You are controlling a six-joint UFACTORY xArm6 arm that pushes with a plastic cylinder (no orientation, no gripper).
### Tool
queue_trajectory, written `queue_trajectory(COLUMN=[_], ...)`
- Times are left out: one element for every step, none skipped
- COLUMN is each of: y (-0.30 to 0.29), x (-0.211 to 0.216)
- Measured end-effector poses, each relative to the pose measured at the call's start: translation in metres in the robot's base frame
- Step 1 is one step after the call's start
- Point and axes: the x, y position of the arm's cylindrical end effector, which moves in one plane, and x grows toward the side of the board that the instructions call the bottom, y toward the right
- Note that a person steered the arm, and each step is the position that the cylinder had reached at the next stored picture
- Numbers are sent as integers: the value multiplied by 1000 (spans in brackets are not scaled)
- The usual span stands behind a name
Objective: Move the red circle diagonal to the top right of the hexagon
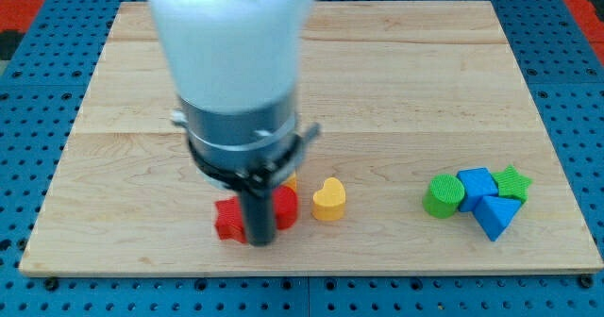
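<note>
I have the arm [236, 81] hanging over the left half of the wooden board [396, 81], its pale housing and dark collar filling much of the view's top left. My end effector is a plain dark rod, with nothing to open or close and nothing held. My tip [260, 241] sits down near the board's bottom edge, left of centre, wedged between two red pieces. The red block [227, 220] on the view's left of the rod looks lumpy, maybe star-like, but I cannot make out its shape for certain. The red block [285, 205] on the view's right of the rod is partly hidden behind it, so I cannot say whether this is the circle or the other one is; both seem to touch the rod. A sliver of an orange-yellow block [291, 179] peeks out just above that right red piece, mostly covered by the collar, shape unclear. Just beside it to the view's right stands a yellow heart [328, 200], apart from the rod.

Well away, toward the board's bottom right corner, four blocks huddle together touching: a green cylinder [443, 195], a blue cube-like block [477, 186], a blue triangle [495, 214] and a green star-shaped block [513, 182]
</note>
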Motion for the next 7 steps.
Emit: queue_trajectory(y=[-20, -20, 15, 57, 19, 3, 65], x=[-29, 12, 14, -8, -30, -57, -58])
